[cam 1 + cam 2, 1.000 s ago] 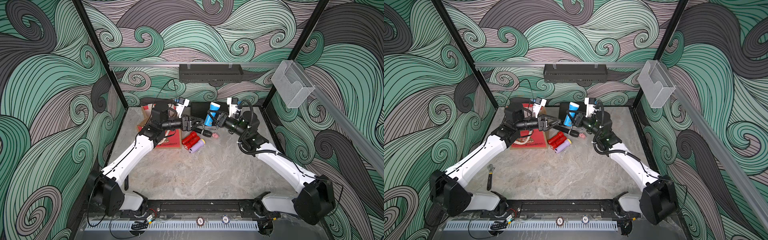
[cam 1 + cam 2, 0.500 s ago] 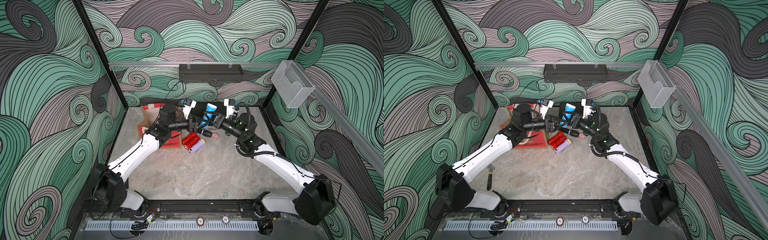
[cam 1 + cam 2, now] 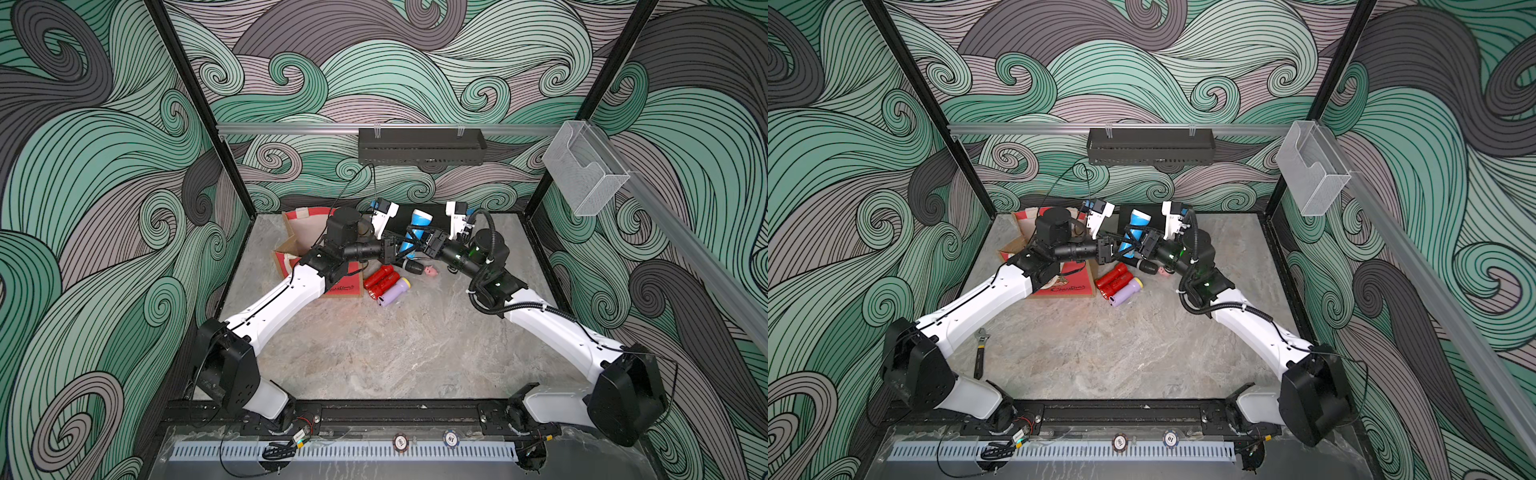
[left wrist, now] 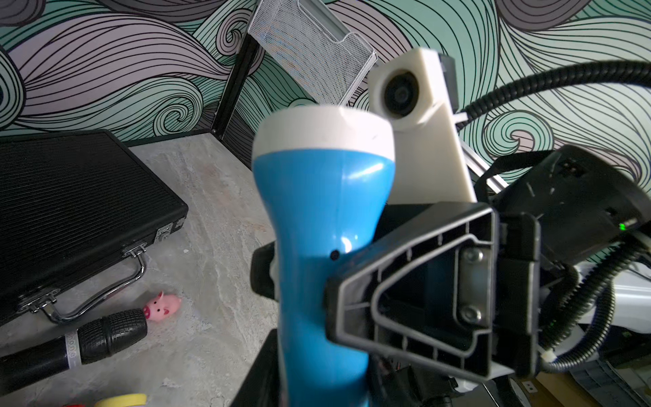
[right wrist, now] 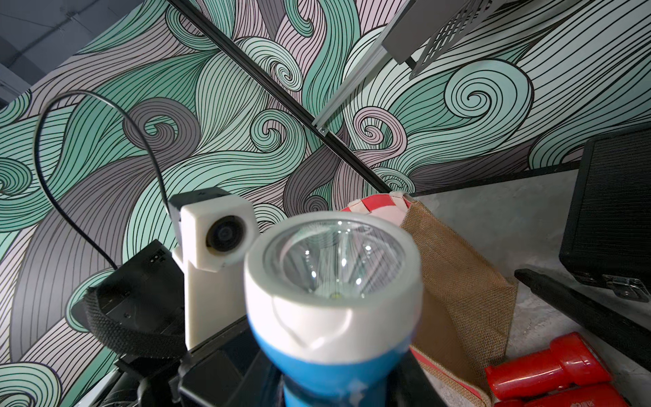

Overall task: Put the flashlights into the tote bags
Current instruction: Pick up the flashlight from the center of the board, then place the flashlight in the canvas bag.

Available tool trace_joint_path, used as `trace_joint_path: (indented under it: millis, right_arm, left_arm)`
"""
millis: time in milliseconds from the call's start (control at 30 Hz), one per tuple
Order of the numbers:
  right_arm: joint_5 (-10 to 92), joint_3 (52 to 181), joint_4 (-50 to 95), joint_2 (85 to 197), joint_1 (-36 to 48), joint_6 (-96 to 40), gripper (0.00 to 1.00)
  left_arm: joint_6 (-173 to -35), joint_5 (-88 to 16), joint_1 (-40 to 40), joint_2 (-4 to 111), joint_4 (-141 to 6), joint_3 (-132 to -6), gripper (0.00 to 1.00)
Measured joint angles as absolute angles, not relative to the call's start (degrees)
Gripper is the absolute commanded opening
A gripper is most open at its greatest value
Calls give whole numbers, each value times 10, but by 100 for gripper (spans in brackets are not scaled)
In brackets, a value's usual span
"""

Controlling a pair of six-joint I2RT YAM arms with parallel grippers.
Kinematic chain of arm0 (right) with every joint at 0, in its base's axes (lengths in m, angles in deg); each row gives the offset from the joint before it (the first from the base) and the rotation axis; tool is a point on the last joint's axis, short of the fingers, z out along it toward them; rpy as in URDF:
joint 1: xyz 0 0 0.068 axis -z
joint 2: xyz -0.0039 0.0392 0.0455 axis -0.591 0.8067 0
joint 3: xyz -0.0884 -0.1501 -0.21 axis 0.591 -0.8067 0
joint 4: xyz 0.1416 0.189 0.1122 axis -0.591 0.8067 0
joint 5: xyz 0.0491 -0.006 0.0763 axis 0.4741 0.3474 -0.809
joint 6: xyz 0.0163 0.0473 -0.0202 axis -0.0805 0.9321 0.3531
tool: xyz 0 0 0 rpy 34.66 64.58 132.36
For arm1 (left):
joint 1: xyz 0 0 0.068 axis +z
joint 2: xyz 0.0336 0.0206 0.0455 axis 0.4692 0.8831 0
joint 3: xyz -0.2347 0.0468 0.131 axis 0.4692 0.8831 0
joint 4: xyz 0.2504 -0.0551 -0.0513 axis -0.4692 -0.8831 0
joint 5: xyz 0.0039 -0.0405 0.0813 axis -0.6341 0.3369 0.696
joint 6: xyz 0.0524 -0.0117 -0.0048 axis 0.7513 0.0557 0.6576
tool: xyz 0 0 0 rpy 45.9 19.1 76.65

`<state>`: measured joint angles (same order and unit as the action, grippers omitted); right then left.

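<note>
The blue flashlight [image 3: 415, 230] is a stubby plastic torch with a glossy blue barrel that flares into a white head; the right wrist view looks straight into its clear lens and reflector. It is held in the air, nearly upright with its head up, above the table [image 3: 395, 353] and in front of the black case [image 3: 436, 214]. The right gripper [image 3: 421, 248] is clamped on the middle of the barrel, and one of its fingers [image 4: 415, 292] presses against the blue plastic. The left gripper [image 3: 401, 251] is closed on the same barrel from the opposite side.

The tote bag [image 3: 305, 232] sits at the left rear with its mouth open, showing cream lining, a brown side and a red printed front; the left arm [image 3: 282, 303] covers much of its inside, so what it holds cannot be told. The black case is ribbed and shut, its latches fastened and its chrome handle lying on the table.

Two red flashlights [image 3: 380, 279] and a lilac flashlight [image 3: 394, 291] with a yellow head lie together just beside the bag's red front. A black microphone [image 3: 409, 266] and a pink pig figure [image 3: 431, 272] lie near them.

A second ago the right gripper alone held the blue flashlight, and the left gripper stood open right beside it; since then the left arm has moved in a little and its jaws have closed. The flashlights on the table, the microphone and the pig figure have not moved.
</note>
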<state>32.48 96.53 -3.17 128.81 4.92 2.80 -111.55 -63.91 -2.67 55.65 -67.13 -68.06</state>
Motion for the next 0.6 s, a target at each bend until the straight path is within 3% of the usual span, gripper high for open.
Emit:
trace_joint_path:
  millis: [133,267,333,600]
  right_arm:
    - [327,966,-13,1288,47,19,62]
    - [332,968,18,1283,43,-3,93]
    - [338,969,40,1277,43,-18,99]
    - [379,972,139,1225,43,-85,99]
  left_arm:
    - [-1101,-622,-30,554,-703,-684,0]
    - [-1082,-566,-24,544,-771,-702,0]
    - [-1074,-538,-15,527,-812,-710,0]
    - [-1040,-429,68,476,-966,-782,0]
